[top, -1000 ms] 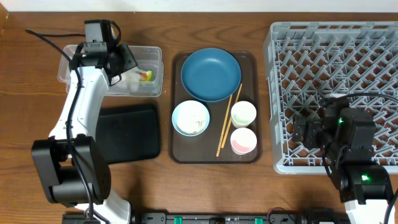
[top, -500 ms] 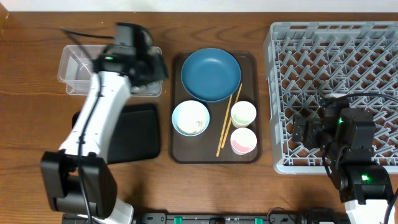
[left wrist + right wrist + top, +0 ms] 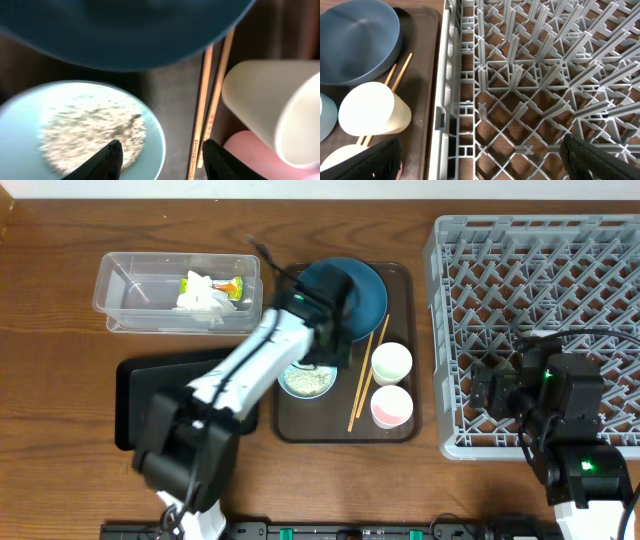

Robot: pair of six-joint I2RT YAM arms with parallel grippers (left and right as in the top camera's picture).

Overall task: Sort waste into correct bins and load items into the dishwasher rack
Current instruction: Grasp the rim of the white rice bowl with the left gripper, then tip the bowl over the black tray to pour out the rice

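Observation:
My left gripper [image 3: 322, 352] hangs open and empty over the brown tray, between the dark-blue plate [image 3: 368, 292] and the light-blue bowl [image 3: 300, 385]. In the left wrist view its fingers [image 3: 162, 160] straddle the bowl's right rim [image 3: 152, 135], with rice scraps [image 3: 85, 132] inside and the chopsticks [image 3: 207, 100] just to the right. Two white cups [image 3: 391, 363] [image 3: 391, 407] stand right of the chopsticks [image 3: 366, 373]. White tissues [image 3: 200, 298] and the yellow-green wrapper [image 3: 232, 288] lie in the clear tub [image 3: 125, 305]. My right gripper [image 3: 480, 160] is open over the grey rack [image 3: 540, 280].
The black tray [image 3: 150, 395] lies left of the brown serving tray [image 3: 400, 430], partly under my left arm. The right wrist view shows the rack's left wall [image 3: 451, 75] beside the plate [image 3: 355, 40] and a cup [image 3: 370, 110].
My left arm has swung right from over the clear tub to above the bowl and plate. The tissues and wrapper now show uncovered in the tub. The right arm has not moved.

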